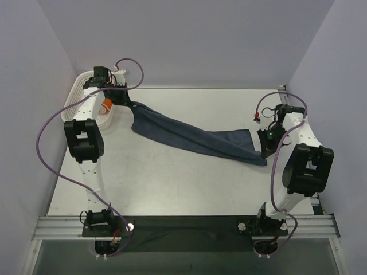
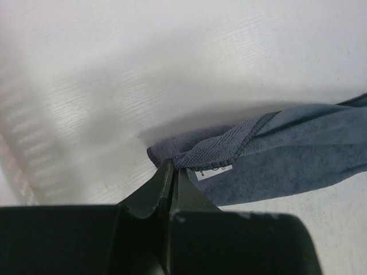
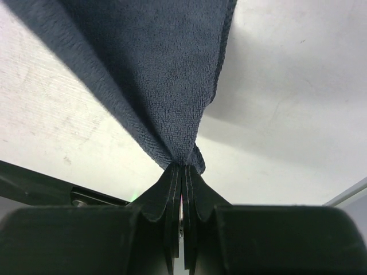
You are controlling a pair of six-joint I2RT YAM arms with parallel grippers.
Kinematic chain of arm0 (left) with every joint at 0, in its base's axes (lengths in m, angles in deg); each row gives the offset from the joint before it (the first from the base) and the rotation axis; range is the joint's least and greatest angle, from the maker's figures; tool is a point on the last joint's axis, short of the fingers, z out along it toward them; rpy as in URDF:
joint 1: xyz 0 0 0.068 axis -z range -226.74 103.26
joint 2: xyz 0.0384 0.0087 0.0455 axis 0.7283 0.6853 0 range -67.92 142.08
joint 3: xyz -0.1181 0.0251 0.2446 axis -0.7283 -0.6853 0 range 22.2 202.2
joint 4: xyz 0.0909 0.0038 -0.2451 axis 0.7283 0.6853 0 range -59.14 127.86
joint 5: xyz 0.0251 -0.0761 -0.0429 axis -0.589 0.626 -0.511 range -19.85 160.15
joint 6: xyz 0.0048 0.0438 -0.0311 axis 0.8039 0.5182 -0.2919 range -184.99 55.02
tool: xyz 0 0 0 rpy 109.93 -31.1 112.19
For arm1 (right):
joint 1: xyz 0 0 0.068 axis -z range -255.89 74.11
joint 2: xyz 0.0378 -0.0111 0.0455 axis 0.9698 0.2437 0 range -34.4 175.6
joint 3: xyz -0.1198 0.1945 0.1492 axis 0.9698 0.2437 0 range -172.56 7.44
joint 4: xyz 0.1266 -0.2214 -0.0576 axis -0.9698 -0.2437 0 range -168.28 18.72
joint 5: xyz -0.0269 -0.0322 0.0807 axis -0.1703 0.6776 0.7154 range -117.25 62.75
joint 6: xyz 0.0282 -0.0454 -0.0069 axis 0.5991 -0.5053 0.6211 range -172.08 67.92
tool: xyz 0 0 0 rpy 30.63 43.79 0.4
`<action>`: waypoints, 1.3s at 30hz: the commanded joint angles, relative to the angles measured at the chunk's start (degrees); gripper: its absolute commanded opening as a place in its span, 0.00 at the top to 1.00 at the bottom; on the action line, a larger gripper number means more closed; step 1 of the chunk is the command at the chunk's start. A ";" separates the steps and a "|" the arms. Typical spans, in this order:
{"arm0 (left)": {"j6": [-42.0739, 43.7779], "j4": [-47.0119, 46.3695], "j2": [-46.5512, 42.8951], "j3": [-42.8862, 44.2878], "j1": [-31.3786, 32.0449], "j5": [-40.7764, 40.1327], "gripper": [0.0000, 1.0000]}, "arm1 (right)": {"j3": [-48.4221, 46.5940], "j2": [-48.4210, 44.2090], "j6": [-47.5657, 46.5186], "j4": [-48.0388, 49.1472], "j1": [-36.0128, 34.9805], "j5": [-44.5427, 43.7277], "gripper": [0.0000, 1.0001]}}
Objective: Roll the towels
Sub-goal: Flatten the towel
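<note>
A dark navy-blue towel (image 1: 189, 136) is stretched across the table, from back left to front right, between my two grippers. My left gripper (image 1: 128, 105) is shut on its far-left corner, next to a white label (image 2: 213, 171); in the left wrist view the jaws (image 2: 173, 167) pinch the hemmed edge of the towel (image 2: 287, 154). At the other end, my right gripper (image 1: 265, 152) is shut on the near-right corner. The right wrist view shows the cloth (image 3: 155, 69) fanning out from the closed tips (image 3: 183, 166). A bit of the orange towel (image 1: 107, 105) shows in the basket, mostly hidden behind the left arm.
A white plastic lattice basket (image 1: 79, 94) stands at the back left corner beside the left arm. Purple cables loop off both arms. Grey walls close in the left, back and right sides. A metal rail (image 1: 183, 226) runs along the near edge.
</note>
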 commanded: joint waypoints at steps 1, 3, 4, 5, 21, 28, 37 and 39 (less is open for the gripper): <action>-1.97 -1.69 -0.47 3.57 0.52 2.56 1.00 | -2.25 0.39 -0.35 -4.57 0.24 1.41 1.00; 0.49 -0.90 -3.61 0.43 0.79 2.48 1.00 | -1.37 0.39 -2.98 -7.36 -0.46 4.21 1.00; 3.89 0.50 -4.77 -0.90 1.05 2.39 1.00 | -0.50 0.30 -3.95 -8.69 -1.16 5.71 1.00; 5.32 1.12 -6.08 -2.31 1.14 1.69 1.00 | 0.64 0.04 -4.92 -11.66 -2.04 6.94 1.00; 13.07 8.95 -19.02 -19.72 1.05 2.74 1.00 | -14.80 6.44 1.21 -8.11 -4.33 8.28 0.52; 12.54 10.35 -17.52 -18.05 1.05 2.39 1.00 | -21.06 16.21 6.14 -4.93 -7.31 1.78 0.55; 12.10 10.71 -15.77 -17.00 1.14 2.83 0.97 | -17.19 20.78 6.06 -2.12 -9.25 -2.71 0.55; 12.10 10.79 -15.68 -16.91 1.05 2.83 0.98 | -17.10 22.10 5.88 -2.11 -9.25 -3.50 0.56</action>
